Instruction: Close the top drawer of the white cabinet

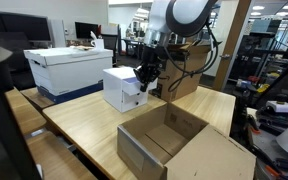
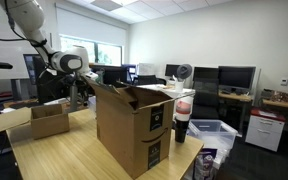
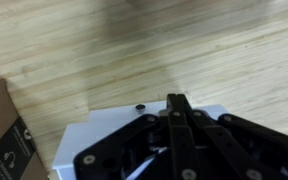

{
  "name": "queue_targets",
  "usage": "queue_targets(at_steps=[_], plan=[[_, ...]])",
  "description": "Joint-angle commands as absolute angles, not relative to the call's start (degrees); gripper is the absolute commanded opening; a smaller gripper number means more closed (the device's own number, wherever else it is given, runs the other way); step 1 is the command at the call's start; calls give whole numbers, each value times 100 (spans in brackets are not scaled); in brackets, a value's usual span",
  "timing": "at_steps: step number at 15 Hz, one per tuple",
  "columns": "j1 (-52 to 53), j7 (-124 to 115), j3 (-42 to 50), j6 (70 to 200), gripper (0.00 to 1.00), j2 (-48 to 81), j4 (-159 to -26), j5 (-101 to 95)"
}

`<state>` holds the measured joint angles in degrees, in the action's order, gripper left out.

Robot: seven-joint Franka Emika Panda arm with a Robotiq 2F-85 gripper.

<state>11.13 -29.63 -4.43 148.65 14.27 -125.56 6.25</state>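
Nearest your wrist camera is the black end effector [image 3: 174,102], its fingers pressed together with nothing between them. At 9 o'clock from its tips, the small dark knob [image 3: 141,104] of the flat-fronted top drawer [image 1: 134,90] peeks over a white edge. The small white cube-shaped cabinet [image 1: 117,86] stands on the pale wooden counter [image 1: 84,125], with an open brown cardboard box [image 1: 174,140] at its 5 o'clock. The drawer stands partway out.
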Motion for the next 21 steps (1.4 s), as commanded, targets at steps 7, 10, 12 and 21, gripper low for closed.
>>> queue_targets(at_steps=[7, 10, 12, 21], plan=[[1193, -2875, -372, 14993, 2, 2020, -11860, 608], [1202, -2925, -278, 15029, 2, 1956, -11868, 529], [1180, -2937, -194, 15167, 2, 1882, -11944, 498], [1131, -2839, -49, 15329, 2, 1960, -11883, 534]])
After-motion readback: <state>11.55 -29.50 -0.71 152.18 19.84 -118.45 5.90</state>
